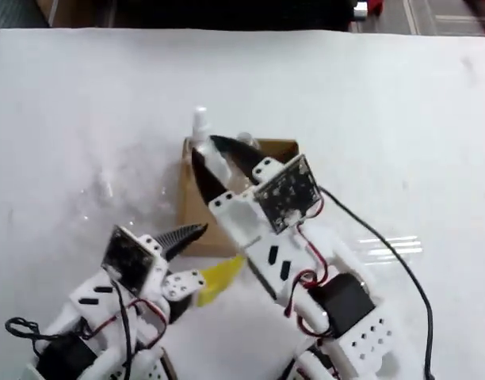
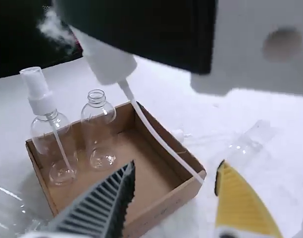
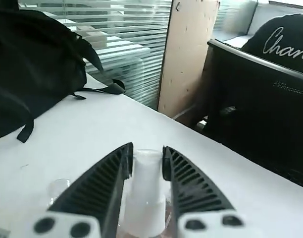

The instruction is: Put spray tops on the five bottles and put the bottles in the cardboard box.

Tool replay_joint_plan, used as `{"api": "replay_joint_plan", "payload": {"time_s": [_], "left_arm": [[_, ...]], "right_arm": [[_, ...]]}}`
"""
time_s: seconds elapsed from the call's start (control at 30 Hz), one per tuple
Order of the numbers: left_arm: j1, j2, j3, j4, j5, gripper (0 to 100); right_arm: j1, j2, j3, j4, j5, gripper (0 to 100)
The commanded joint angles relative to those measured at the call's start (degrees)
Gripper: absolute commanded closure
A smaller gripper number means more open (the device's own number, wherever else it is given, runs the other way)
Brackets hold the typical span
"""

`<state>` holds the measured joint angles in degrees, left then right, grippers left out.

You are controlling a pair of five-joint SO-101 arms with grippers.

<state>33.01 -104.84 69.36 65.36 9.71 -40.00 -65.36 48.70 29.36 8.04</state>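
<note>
white spray top [image 2: 109, 62], clenched in the right claw [image 3: 145, 148], hangs over the cardboard box [image 2: 171, 201]; its long tube [image 2: 156, 136] (thin, curved) could miss the open bottle [image 2: 98, 129] and tip it. left claw [image 2: 176, 166] released nearby.

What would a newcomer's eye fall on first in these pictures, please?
Most striking is the right gripper, shut on a white spray top and held above the cardboard box, with the top's long tube hanging down. In the box stand two clear bottles, a capped bottle and an open bottle. The left gripper sits open close by the box.
</note>
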Motion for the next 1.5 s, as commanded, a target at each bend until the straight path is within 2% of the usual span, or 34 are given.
{"api": "replay_joint_plan", "payload": {"time_s": [0.0,0.17,0.27,0.47,0.67,0.83,0.97,1.17,1.33,1.47], "left_arm": [[-4.1,0.1,-1.5,-3.4,6.3,75],[-13.0,0.1,-1.4,-5.6,6.5,75],[-14.5,0.1,-0.1,-5.9,6.4,75],[-15.0,0.1,5.5,-12.1,6.4,75],[-21.8,0.1,6.9,-17.0,6.7,75],[-16.3,0.1,6.6,-14.7,6.6,75],[-10.8,0.1,4.9,-11.1,6.5,75],[-9.9,0.1,-2.3,-2.8,6.8,75],[-9.9,0.1,-1.0,-4.1,6.7,75],[-11.1,0.1,4.0,-10.2,6.5,75]], "right_arm": [[-2.3,-0.4,-0.4,-0.9,-0.4,98.1],[-2.3,-0.5,-0.4,-0.8,-0.4,98.2],[-2.0,-0.5,-1.1,0.6,-0.1,98.2],[2.8,-0.5,-3.5,4.7,-0.4,98.2],[3.4,-0.5,-4.7,7.6,-0.5,98.2],[1.0,0.1,-4.5,2.7,-4.5,98.2],[-2.0,0.2,-4.2,-0.2,-4.3,98.1],[-2.0,0.2,-3.9,-1.0,-4.3,98.1],[-4.7,0.2,-3.0,-0.5,-4.9,98.1],[-10.2,-0.4,-3.3,1.2,-4.4,98.1]]}}
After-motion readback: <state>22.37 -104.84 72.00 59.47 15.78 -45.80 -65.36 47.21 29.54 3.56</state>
